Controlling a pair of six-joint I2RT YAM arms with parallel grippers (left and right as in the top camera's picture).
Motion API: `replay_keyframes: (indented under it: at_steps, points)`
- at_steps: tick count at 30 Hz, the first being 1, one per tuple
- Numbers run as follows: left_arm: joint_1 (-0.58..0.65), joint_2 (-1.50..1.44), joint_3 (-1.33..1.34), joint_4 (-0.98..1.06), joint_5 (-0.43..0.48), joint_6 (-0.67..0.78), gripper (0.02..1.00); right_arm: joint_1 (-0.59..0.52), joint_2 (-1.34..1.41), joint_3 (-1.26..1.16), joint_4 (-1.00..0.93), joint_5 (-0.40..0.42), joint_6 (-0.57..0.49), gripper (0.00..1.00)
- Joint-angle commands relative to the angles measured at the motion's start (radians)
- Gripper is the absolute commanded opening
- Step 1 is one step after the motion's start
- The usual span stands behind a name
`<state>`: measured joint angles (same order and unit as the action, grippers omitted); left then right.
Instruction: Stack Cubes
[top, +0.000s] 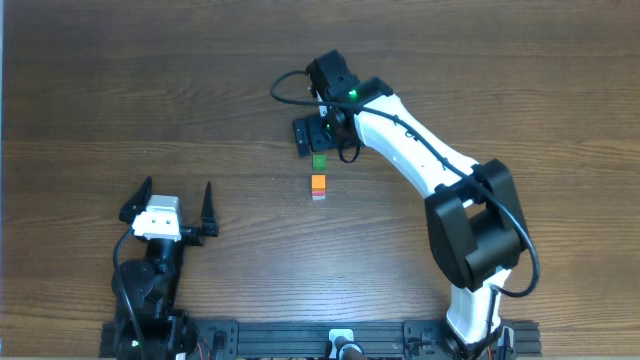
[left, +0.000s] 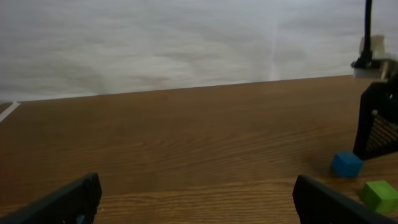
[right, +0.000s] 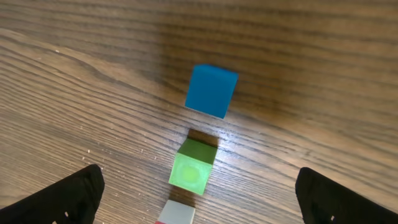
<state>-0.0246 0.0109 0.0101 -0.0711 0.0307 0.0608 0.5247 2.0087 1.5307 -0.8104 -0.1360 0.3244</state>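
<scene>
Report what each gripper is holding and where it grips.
Nothing is held. The left gripper is open; the right gripper hangs open above the blue cube and green cube.

White-shelled right arm (top: 420, 140), black joints, black end effector (top: 316, 135), looped black cable (top: 290, 85), green light (top: 352, 96).

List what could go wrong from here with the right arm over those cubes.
1. The blue cube and green cube lie close together under the open right gripper, near the stack topped by the orange cube. Closing on one could nudge its neighbour.
2. The cubes look small against the wide-spread fingers, so a grip might land off-centre and leave the cube skewed when it is stacked.
</scene>
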Motion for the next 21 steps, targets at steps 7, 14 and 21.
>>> replay_keyframes:
  at_steps: [7, 14, 21]
  points:
    - [0.005, -0.007, -0.004, -0.004, 0.013, 0.010, 1.000, 0.091, 0.014, 0.023, -0.064, 0.144, 0.154, 0.993]
    - [0.005, -0.007, -0.004, -0.004, 0.013, 0.010, 1.000, 0.112, 0.021, 0.026, -0.068, 0.165, 0.181, 0.993]
    - [0.005, -0.007, -0.004, -0.004, 0.013, 0.010, 1.000, 0.111, 0.050, 0.026, -0.057, 0.175, 0.203, 0.991]
